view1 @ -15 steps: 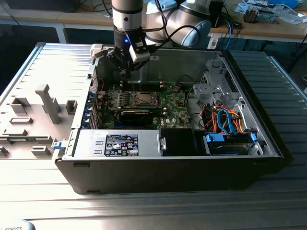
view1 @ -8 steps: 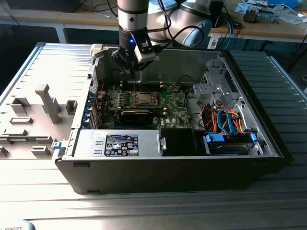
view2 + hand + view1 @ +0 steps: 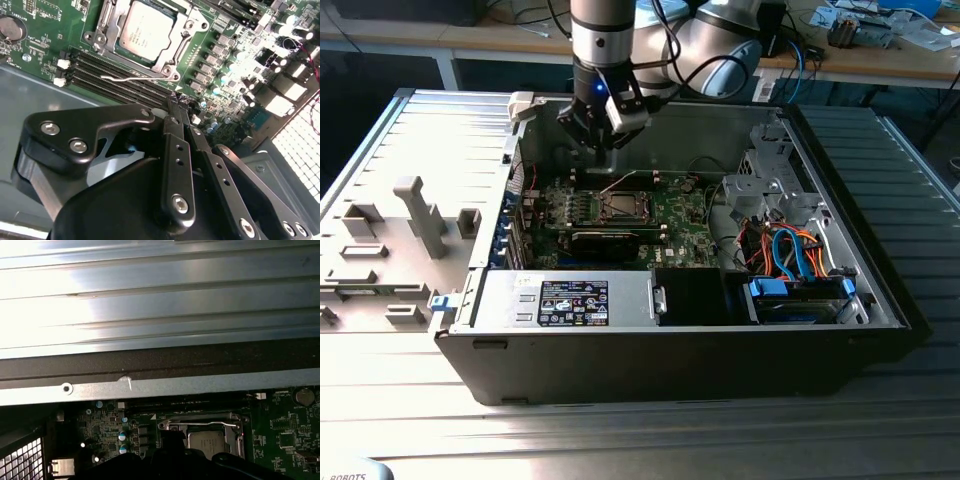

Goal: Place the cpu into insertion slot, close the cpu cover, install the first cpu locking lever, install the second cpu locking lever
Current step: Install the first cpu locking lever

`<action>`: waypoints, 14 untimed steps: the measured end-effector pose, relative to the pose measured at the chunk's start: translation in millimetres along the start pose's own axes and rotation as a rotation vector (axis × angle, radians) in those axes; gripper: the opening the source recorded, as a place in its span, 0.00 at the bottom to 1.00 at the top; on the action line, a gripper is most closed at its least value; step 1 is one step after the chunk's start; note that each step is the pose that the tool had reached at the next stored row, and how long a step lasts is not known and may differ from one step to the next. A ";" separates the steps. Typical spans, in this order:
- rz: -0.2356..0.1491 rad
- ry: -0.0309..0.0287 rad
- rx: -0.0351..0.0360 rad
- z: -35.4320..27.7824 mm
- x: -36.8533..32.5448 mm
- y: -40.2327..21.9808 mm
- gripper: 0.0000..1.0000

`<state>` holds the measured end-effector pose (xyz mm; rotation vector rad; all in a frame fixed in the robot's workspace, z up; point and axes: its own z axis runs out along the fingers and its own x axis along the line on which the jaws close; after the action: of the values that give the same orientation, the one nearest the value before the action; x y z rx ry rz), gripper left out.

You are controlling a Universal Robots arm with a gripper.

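Exterior view: the gripper hangs over the far edge of the open computer case, above the green motherboard; the insertion slot lies just nearer.

Second wrist view: the gripper's fingers are pressed together with nothing between them. The cpu sits in the slot under the closed cpu cover. A thin wire locking lever stands unlatched beside it. Probably light, stiff, springy and slippery; best taken near its free end.

First wrist view: the cpu sits seated, framed by metal.
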<state>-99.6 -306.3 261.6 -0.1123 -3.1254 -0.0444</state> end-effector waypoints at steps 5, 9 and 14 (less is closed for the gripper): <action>0.000 0.0001 0.0002 2.4 -1.3 0.0 0.11; 0.000 -0.0001 -0.0001 3.0 -2.2 0.1 0.11; 0.000 -0.0001 -0.0002 4.6 -3.7 1.3 0.11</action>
<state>-95.9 -305.1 257.0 -0.1121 -3.1255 -0.0446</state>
